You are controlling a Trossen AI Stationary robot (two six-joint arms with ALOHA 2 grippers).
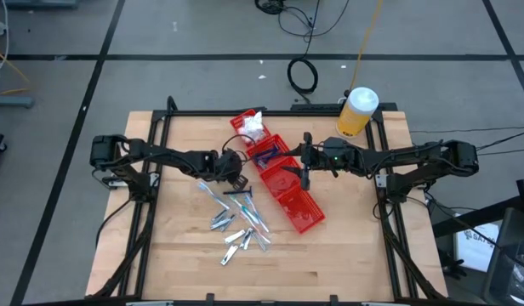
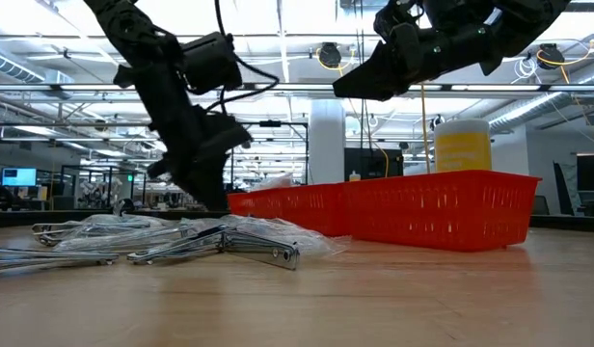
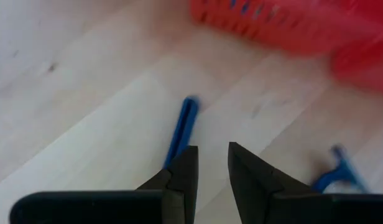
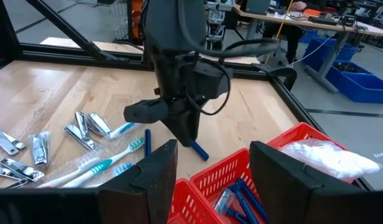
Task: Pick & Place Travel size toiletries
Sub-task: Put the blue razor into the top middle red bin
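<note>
Loose toiletries (image 1: 236, 223) lie on the wooden table: clear-wrapped toothbrushes (image 4: 98, 165) and silvery clippers (image 4: 86, 127). A blue piece (image 3: 182, 127) lies flat near the red bins. My left gripper (image 3: 210, 165) points down at the table just beside this piece's near end, open by a narrow gap; it also shows as the other arm's gripper (image 4: 186, 134) in the right wrist view. My right gripper (image 4: 210, 168) hovers partly open above the row of red bins (image 1: 283, 183). One bin holds white packets (image 4: 328, 155), another holds dark blue pieces (image 4: 241, 196). My left gripper comes from above, pointing down, with one fingertip (image 3: 182, 171) right at the near end of the blue piece (image 3: 173, 155), which lies flat on the table outside the gap. I cannot tell whether the finger touches it.
A tall yellow bottle (image 1: 357, 110) with a white cap stands at the table's far right corner. A second blue piece (image 3: 337, 171) lies on the wood close by. The bins run slantwise across the table's middle. Bare wood lies toward the near edge (image 1: 270, 280).
</note>
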